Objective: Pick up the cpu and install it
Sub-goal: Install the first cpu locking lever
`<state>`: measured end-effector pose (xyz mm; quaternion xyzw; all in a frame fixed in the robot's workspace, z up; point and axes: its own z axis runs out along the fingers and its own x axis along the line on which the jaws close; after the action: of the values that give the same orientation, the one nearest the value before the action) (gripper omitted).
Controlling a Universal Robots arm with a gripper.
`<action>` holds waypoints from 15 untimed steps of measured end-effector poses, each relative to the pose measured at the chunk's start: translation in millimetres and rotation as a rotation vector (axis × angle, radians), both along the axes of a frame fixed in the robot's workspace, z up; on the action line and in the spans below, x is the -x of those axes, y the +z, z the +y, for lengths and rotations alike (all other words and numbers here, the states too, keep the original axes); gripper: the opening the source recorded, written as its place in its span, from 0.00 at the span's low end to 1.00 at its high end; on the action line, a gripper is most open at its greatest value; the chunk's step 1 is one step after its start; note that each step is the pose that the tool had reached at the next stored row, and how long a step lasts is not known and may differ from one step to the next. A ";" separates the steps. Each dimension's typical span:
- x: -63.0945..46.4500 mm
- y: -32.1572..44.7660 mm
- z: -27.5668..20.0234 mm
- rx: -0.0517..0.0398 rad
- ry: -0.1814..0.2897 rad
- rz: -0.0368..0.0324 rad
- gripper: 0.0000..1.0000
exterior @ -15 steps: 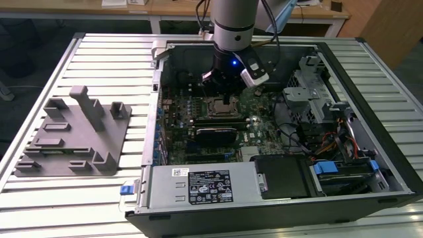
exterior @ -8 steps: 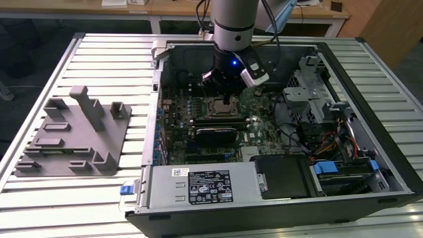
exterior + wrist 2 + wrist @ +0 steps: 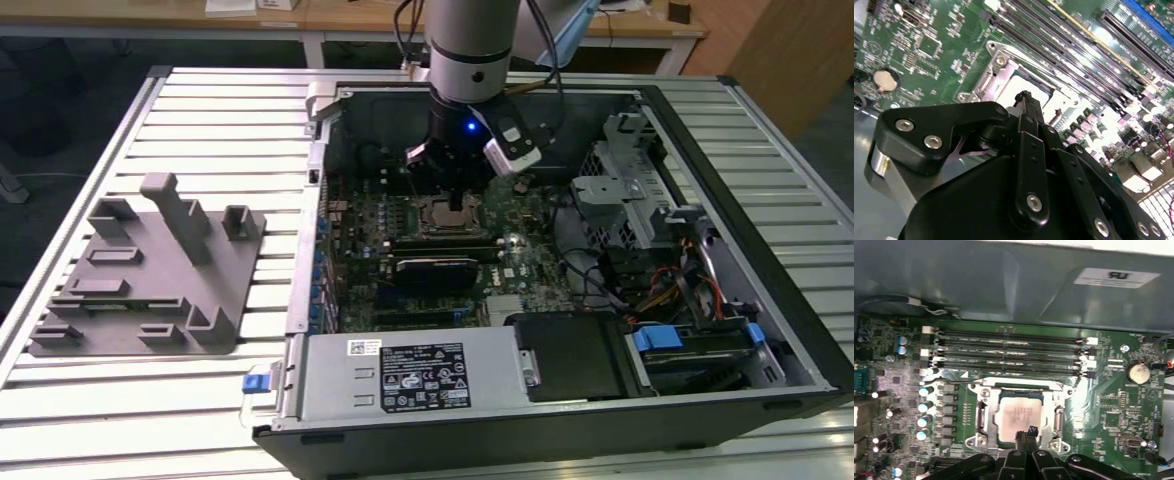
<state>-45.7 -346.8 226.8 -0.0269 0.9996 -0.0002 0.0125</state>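
Note:
The cpu [image 3: 1018, 412], a small pale silver square with a thin tan rim, lies flat in the metal socket frame [image 3: 979, 415] on the green motherboard [image 3: 1114, 410] inside the open computer case [image 3: 801, 330]. In the exterior view the arm reaches straight down over the cpu [image 3: 445, 213]. My gripper [image 3: 1027, 431] hangs just above one edge of the chip, its two black fingers drawn together and shut, with nothing between them. In the second wrist view the gripper [image 3: 1024, 96] points at the bright cpu [image 3: 1021, 84] in its socket.
Several memory slots [image 3: 1009, 350] run alongside the socket, and a coin cell [image 3: 1139, 372] sits on the board. The case also holds a power supply [image 3: 407, 375], a black block [image 3: 581, 355] and a drive cage [image 3: 627, 170]. A grey fixture with posts [image 3: 147, 270] stands on the slatted table.

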 end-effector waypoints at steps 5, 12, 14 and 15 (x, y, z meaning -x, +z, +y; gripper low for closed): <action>13.5 0.0 0.0 -0.0007 0.000 -0.0016 0.11; 36.5 0.0 0.0 -0.0009 0.000 -0.0064 0.11; 41.7 0.0 0.0 -0.0010 0.000 -0.0079 0.11; 43.0 0.0 0.0 -0.0010 0.000 -0.0086 0.11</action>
<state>-88.7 -346.8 226.7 -0.0269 0.9995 0.0002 0.0168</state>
